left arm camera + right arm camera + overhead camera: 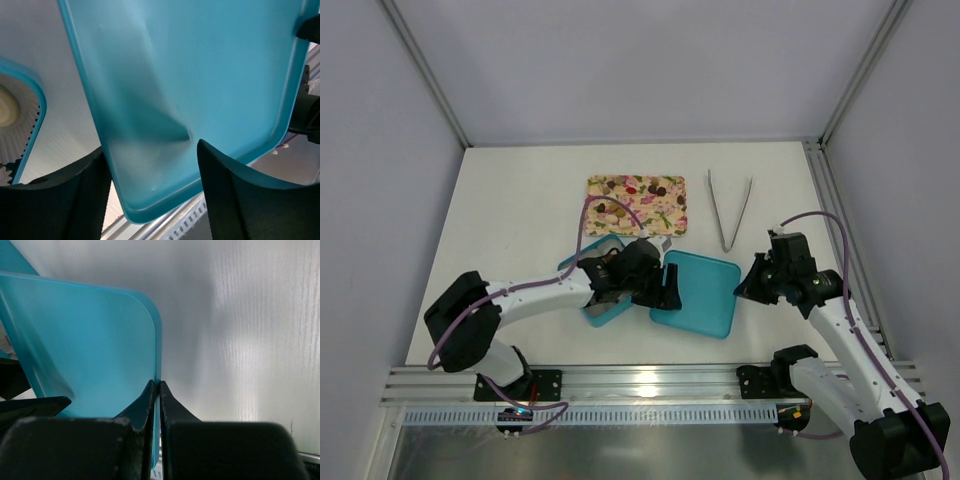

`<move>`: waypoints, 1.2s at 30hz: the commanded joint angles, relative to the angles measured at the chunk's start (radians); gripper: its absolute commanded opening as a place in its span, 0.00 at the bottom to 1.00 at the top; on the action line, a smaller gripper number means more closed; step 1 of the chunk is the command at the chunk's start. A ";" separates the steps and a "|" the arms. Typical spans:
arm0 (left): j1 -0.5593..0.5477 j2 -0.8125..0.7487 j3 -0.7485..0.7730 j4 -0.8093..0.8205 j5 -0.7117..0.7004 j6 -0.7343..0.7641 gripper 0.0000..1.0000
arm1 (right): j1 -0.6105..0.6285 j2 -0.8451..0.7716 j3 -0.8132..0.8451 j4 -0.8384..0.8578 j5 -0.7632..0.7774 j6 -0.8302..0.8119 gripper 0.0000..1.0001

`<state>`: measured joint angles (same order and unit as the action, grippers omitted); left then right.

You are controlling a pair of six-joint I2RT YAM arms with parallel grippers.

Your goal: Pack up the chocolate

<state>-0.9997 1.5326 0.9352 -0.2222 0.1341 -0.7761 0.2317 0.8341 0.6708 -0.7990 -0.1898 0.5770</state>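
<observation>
The left gripper point(665, 285) is covering most of the teal box point(605, 316), and the teal lid point(200, 75) is running off both wrist views' edges.

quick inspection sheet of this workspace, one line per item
surface: white table, no spills or damage seen
job's things: chocolates on the floral tray; teal box partly under the left arm, with a crinkled paper cup inside; teal lid beside the box
clutter: metal tongs right of the tray
grippers: left gripper open over the lid's edge; right gripper shut on the lid's rim
cables: purple cables loop off both arms; the left one crosses the tray in the top view
surroundings: white walls, aluminium frame; nothing else seen
</observation>
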 commanded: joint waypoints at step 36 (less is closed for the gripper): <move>0.157 -0.137 0.082 0.040 0.186 -0.138 0.00 | 0.053 -0.082 0.111 0.132 0.067 -0.095 0.42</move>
<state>-0.8917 1.4307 0.9825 -0.1799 0.2848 -0.8867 0.2356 0.8005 0.6983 -0.6983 -0.2092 0.5415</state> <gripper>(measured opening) 0.098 0.403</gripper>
